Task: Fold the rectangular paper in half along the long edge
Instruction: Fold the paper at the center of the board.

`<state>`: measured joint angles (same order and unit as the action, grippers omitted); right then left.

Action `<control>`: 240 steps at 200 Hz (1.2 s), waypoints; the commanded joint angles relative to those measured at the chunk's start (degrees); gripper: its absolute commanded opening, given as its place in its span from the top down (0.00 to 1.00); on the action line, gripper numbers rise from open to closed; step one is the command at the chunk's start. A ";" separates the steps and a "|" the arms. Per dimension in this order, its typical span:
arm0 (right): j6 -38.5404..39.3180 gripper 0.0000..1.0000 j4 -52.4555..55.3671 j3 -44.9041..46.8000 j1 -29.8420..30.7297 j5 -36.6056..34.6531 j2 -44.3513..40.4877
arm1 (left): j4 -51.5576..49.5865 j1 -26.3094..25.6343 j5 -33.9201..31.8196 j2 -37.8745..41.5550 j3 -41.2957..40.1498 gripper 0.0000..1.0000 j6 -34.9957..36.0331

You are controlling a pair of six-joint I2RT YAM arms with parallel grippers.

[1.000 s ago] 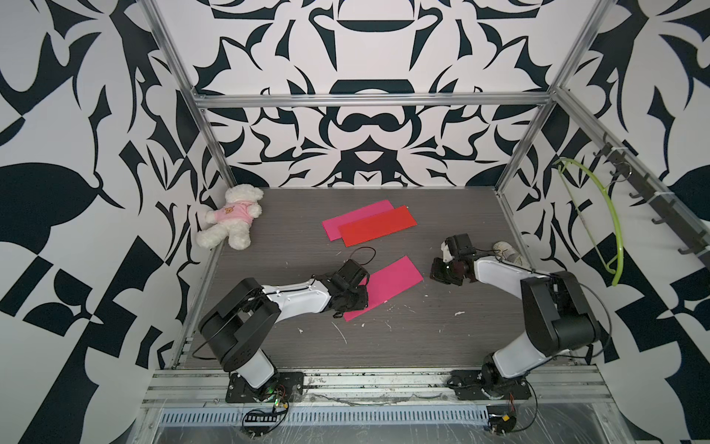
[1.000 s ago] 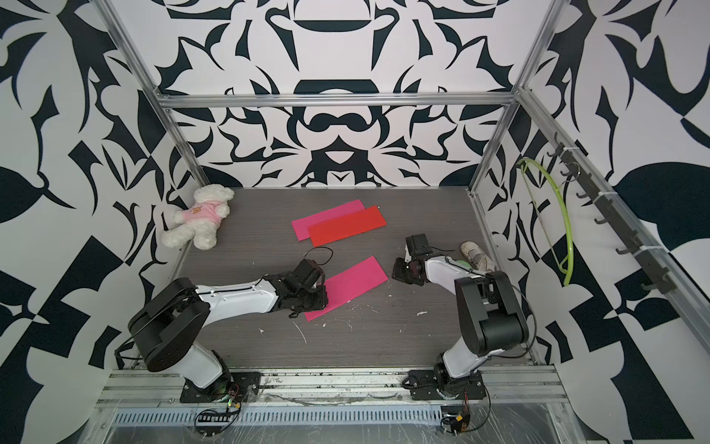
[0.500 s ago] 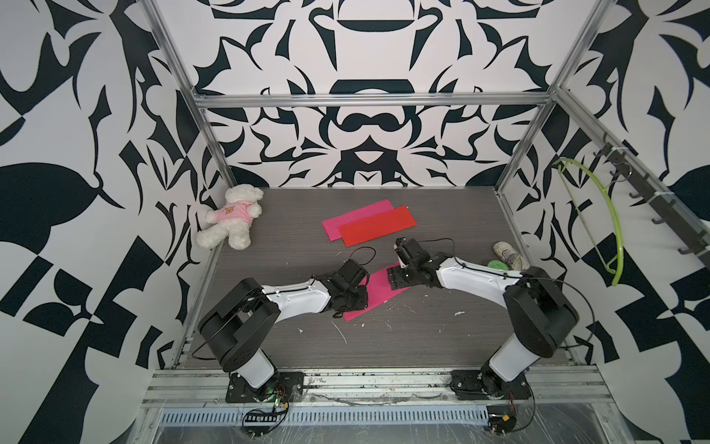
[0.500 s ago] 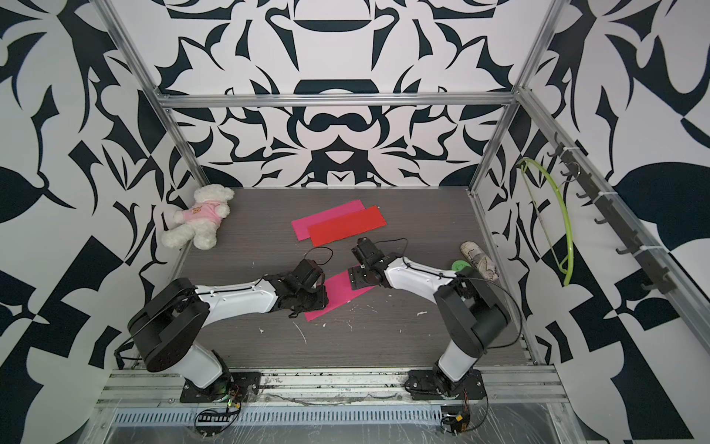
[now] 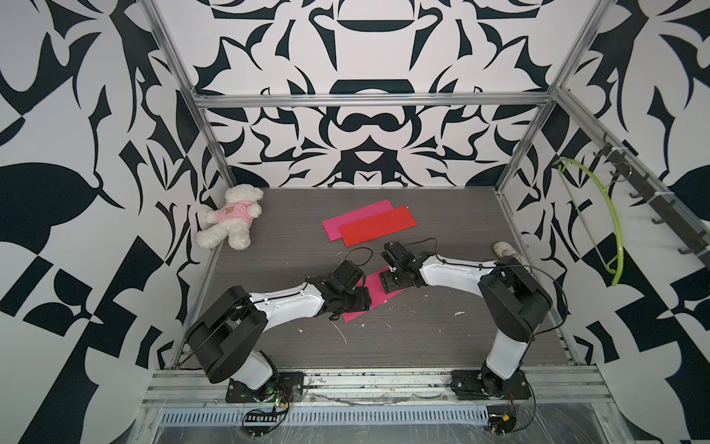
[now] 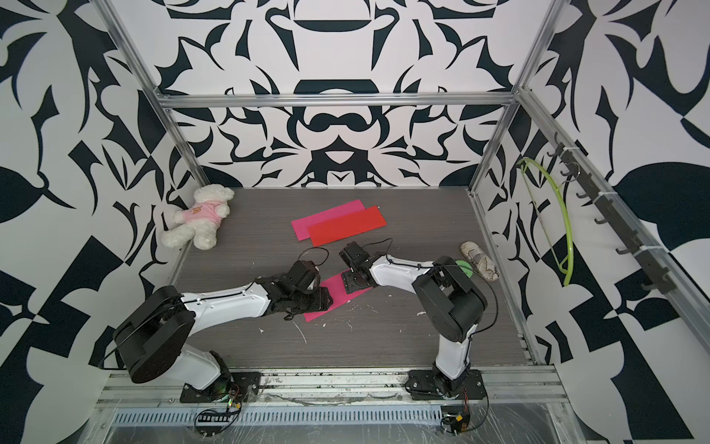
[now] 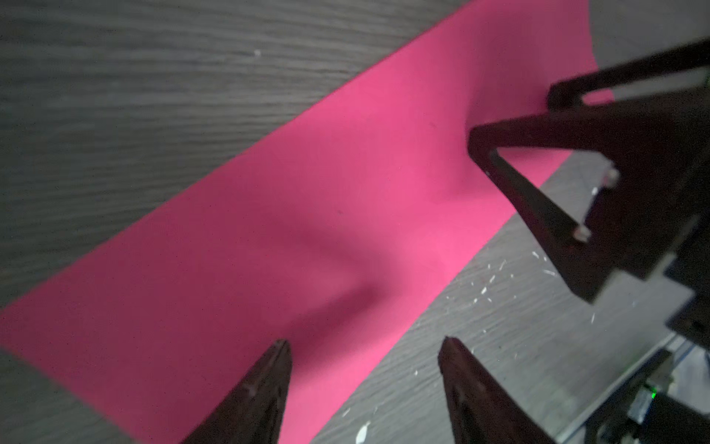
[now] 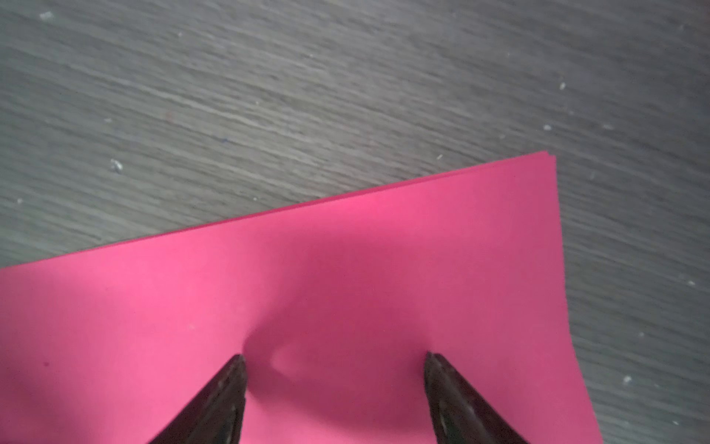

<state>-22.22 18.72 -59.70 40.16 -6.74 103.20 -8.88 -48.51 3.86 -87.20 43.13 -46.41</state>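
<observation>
Your right gripper (image 8: pixel 334 354) has just swung over the 2 o'clock end of the mid-table pink paper (image 5: pixel 373 292) and your left gripper (image 7: pixel 365 341), at 8 o'clock, has spread wide, both empty: the doubled sheet likely needs only creasing.

- Paper (image 5: pixel 378 301), centre: hot pink.
- Surface (image 5: pixel 422 346): grey wood-grain, white flecks.
- 12 o'clock: pink sheet (image 5: pixel 345 221), red sheet (image 5: pixel 378 225).
- Teddy bear (image 5: pixel 232 221), 10 o'clock: cream-white, pink shirt.
- Hanger (image 5: pixel 611 215), 3 o'clock: lime green.
- Walls (image 5: pixel 365 115): black-and-white ornamental pattern.
- Left arm (image 5: pixel 284 303), right arm (image 5: pixel 453 271): white shells, black joints.
</observation>
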 commanded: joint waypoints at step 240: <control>-0.29 0.32 1.23 0.75 -0.74 -1.16 1.83 | -2.88 -1.53 -1.29 -0.22 -11.93 0.85 -6.21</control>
<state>-22.52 17.91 -59.48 40.10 -7.16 103.20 -0.75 -50.28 6.33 -87.29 35.70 -51.62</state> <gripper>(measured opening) 0.687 0.151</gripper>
